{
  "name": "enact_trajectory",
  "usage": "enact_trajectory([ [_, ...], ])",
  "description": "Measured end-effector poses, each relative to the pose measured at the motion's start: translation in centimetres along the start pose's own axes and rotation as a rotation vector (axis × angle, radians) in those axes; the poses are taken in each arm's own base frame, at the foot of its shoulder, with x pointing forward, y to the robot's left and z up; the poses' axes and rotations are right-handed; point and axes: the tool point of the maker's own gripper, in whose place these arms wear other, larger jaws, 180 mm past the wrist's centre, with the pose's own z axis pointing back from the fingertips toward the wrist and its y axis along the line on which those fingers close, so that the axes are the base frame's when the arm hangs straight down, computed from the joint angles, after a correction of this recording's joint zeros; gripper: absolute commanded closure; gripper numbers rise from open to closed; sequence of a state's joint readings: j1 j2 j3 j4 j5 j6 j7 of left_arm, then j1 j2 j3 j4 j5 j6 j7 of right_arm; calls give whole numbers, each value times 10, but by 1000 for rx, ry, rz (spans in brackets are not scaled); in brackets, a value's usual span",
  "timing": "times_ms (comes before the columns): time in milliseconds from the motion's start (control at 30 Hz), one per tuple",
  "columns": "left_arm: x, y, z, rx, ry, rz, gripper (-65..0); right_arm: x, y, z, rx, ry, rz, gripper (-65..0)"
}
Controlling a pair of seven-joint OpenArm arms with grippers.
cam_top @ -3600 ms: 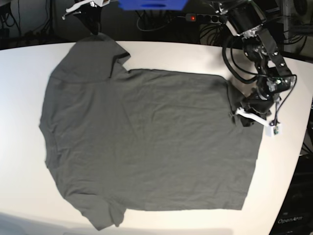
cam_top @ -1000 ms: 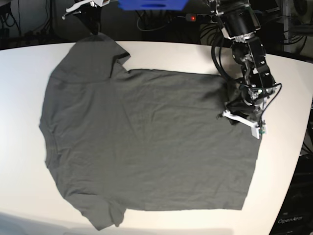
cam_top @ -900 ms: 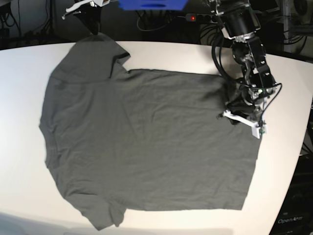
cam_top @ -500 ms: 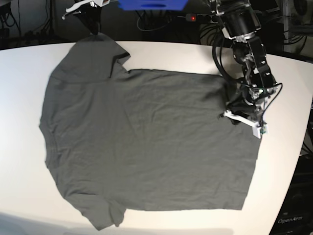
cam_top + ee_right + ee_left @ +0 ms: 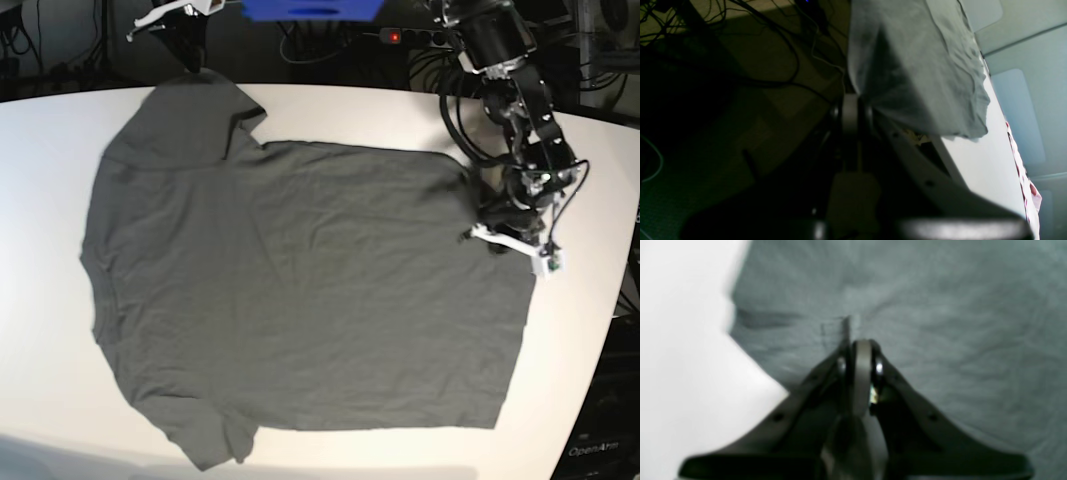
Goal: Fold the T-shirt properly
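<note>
The left gripper's fingers (image 5: 863, 366) are pinching the T-shirt (image 5: 300, 290) at its far right edge, while the right gripper's fingers (image 5: 850, 116) are pinching the edge of its far left sleeve.

- One T-shirt (image 5: 300, 290). It is dark grey and lies flat. It is the only cloth here.
- One white table (image 5: 50, 380) under the shirt.
- Two sleeves on the shirt. One is at the far left and one is at the near left.
- Two robot arms. One black arm (image 5: 520, 110) is on the right. Of the other one I see only the black and white gripper at the far left.
- Two grippers, one on each arm: the left gripper (image 5: 858, 350) and the right gripper (image 5: 851, 110).
- One blue thing (image 5: 310, 9) at the far edge.
- One small red light (image 5: 396, 37) at the far side.
- Many black cables (image 5: 330, 45) behind the table. I cannot count them.
</note>
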State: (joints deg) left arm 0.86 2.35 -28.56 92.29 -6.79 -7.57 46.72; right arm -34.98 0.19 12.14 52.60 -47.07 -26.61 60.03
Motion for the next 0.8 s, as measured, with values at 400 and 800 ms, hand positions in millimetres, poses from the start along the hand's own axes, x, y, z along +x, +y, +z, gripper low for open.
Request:
enact_trajectory([
  [400, 20, -1, 28, 9, -49, -29, -28, 1, -6, -9, -18, -13, 9, 0],
  [800, -3, 16, 41, 47, -15, -51, -28, 3, -23, -15, -34, -33, 64, 0],
])
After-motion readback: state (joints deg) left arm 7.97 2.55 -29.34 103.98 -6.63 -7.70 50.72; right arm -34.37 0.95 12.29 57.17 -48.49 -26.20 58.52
